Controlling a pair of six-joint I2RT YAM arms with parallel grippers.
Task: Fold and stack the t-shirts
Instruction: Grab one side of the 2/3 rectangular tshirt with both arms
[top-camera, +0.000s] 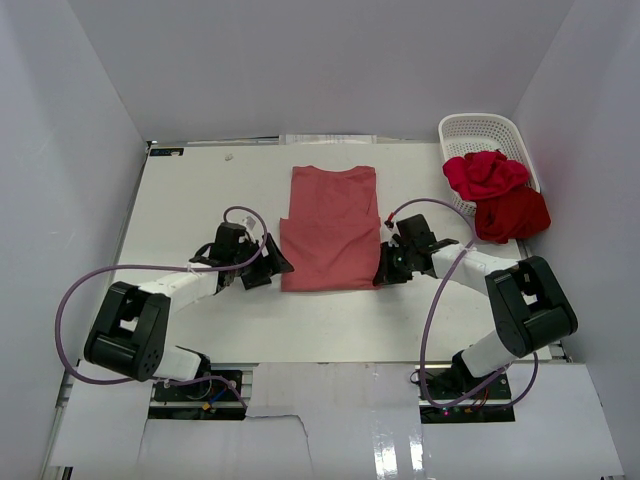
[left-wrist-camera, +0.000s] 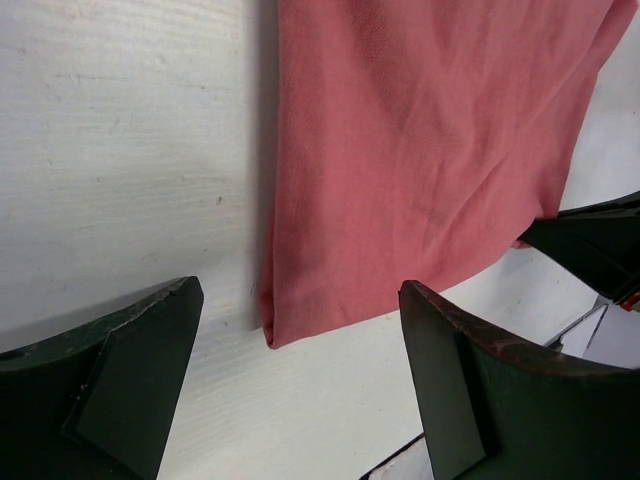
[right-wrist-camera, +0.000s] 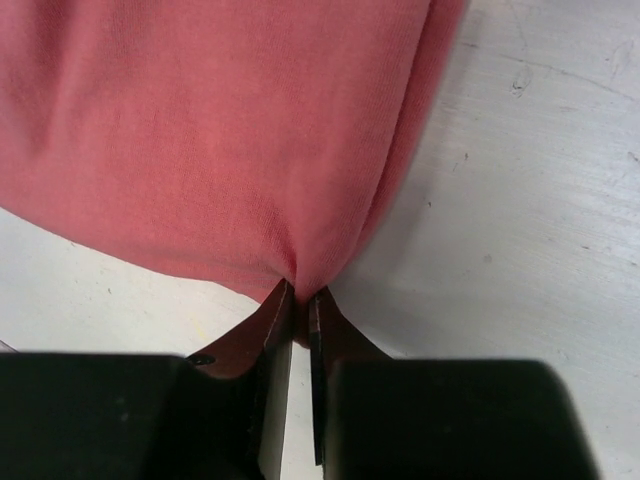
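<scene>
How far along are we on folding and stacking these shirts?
Done: the salmon shirt lies flat, sides folded in. In hand: the right pincer is shut on its near right corner; the left pincer stands open at the near left corner. Left: the crimson shirt and darker red shirt lie crumpled at the basket.

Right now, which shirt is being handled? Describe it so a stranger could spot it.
On the table, look at the middle. The salmon shirt lies flat, folded into a rectangle, its near right corner pinched by the right gripper. The crimson shirt and darker red shirt sit crumpled at the basket.
</scene>
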